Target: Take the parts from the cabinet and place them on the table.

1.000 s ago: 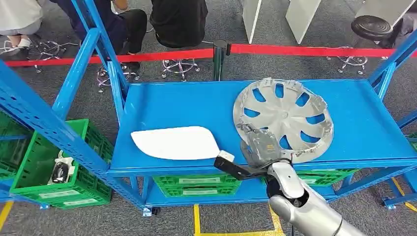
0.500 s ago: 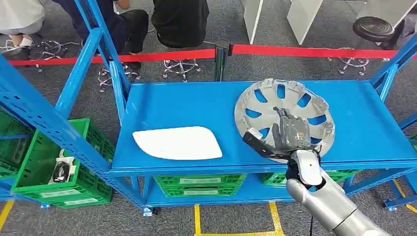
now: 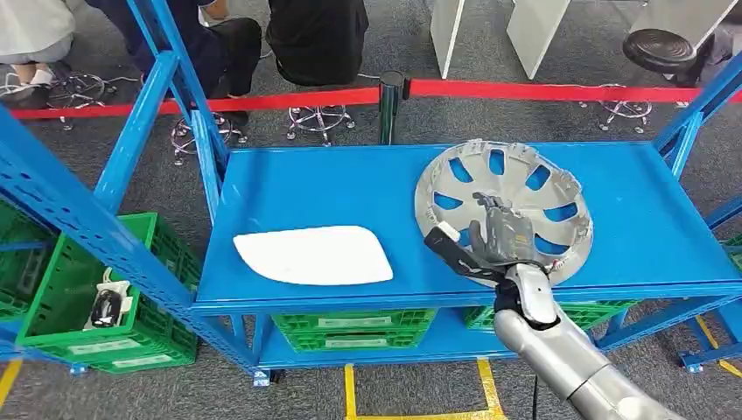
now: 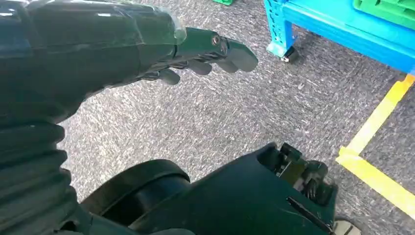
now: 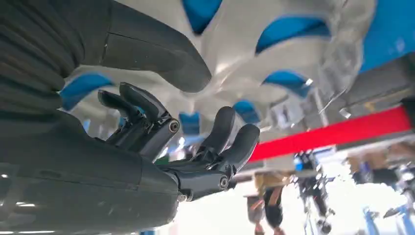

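Right hand hovering over the hubcap on the blue metal shelf unit [image 3: 332, 188].

The big blue rack is carrying a round silver plastic hubcap with cut-out spokes [image 3: 534, 179] at its right end and a flat white teardrop-shaped panel [image 3: 312, 254] lying well apart near the front edge; green plastic crates [image 3: 105, 306] are sitting below and to the left, and a red barrier tape [image 3: 262, 99] is running behind, with seated people beyond it. The right hand [image 3: 499, 238] is reaching over the hubcap's near side, fingers [image 5: 230, 142] loosely spread and grasping nothing. Compared with a second ago, it is sitting farther in over the hubcap instead of at the shelf's front edge. The left hand [image 4: 195, 54] is hanging over grey carpet, fingers released.
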You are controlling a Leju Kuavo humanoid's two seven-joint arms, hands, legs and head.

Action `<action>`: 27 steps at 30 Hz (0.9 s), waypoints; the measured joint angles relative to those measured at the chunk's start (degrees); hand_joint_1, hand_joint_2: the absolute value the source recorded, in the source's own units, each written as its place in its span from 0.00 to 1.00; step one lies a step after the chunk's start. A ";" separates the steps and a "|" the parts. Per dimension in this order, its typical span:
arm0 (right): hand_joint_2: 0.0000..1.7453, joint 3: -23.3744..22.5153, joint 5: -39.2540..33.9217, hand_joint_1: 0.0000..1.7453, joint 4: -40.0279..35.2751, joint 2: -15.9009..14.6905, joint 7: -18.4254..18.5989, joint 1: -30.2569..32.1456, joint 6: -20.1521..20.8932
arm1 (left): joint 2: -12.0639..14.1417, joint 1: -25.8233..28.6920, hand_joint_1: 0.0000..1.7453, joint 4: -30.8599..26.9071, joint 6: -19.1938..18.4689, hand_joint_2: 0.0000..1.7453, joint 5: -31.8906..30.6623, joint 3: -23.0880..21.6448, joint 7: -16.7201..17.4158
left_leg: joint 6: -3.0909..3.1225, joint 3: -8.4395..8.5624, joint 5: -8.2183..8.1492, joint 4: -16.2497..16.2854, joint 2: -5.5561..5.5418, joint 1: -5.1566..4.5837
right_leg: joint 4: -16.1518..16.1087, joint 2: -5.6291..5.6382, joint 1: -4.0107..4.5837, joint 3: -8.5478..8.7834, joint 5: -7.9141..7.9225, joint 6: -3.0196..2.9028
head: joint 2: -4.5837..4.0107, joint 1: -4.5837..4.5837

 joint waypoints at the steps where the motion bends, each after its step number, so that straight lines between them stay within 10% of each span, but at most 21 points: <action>1: 1.00 0.04 -0.58 1.00 0.24 0.20 -0.78 -0.02 1.37 | 0.11 -0.04 0.00 -0.02 -0.06 1.00 -0.09 -0.24 0.04 | 0.00 0.00 0.00 0.00 0.00 0.00 | 0.00 0.00 0.00 0.00 0.00 0.00 | 0.00 0.00; 6: 1.00 1.11 -2.60 1.00 1.77 0.76 -2.53 -0.12 8.22 | 0.44 -0.26 0.00 -0.13 -0.85 1.00 -0.63 -1.33 -0.09 | -0.01 0.00 -0.01 0.00 -0.05 0.00 | -0.01 0.00 0.00 0.01 0.00 0.00 | 0.00 0.02; 27: 1.00 3.02 -3.23 1.00 4.35 1.49 -2.90 -0.35 7.54 | 1.40 -0.64 0.00 -0.17 -0.48 1.00 -0.13 -3.08 -0.13 | -0.01 0.43 -0.01 0.00 -0.45 0.02 | -0.05 -0.01 -0.01 0.46 0.00 0.00 | 0.00 0.02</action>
